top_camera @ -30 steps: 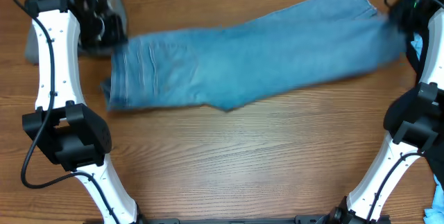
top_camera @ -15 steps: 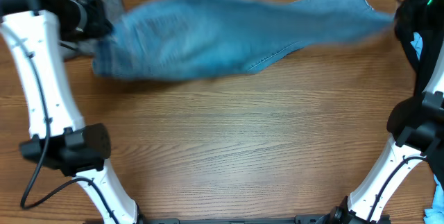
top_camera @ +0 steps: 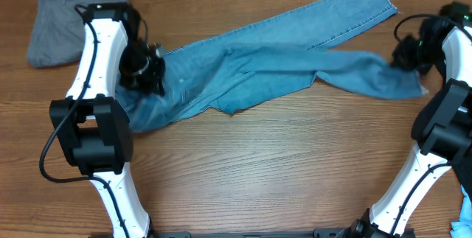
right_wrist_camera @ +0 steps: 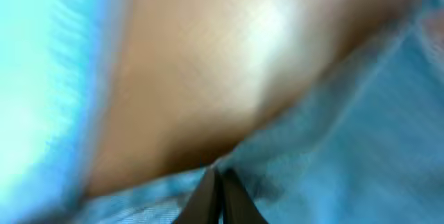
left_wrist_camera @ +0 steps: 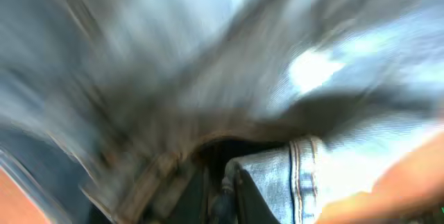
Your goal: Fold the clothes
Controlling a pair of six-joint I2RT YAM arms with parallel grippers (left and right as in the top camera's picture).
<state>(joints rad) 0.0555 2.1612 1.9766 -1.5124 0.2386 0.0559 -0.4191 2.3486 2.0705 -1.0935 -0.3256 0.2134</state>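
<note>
Jeans (top_camera: 251, 68), clamped by left gripper (top_camera: 151, 72) and right gripper (top_camera: 404, 52), should be drawn taut and laid flat near the tabletop's (top_camera: 280, 172) far edge.

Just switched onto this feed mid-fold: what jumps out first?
The light blue jeans sprawl diagonally across the far half of the table, one leg reaching the far right edge. The left fingers pinch the waist end, the right fingers the other leg near its hem. Grey shorts lie at far left; both wrist views are blurred.
</note>
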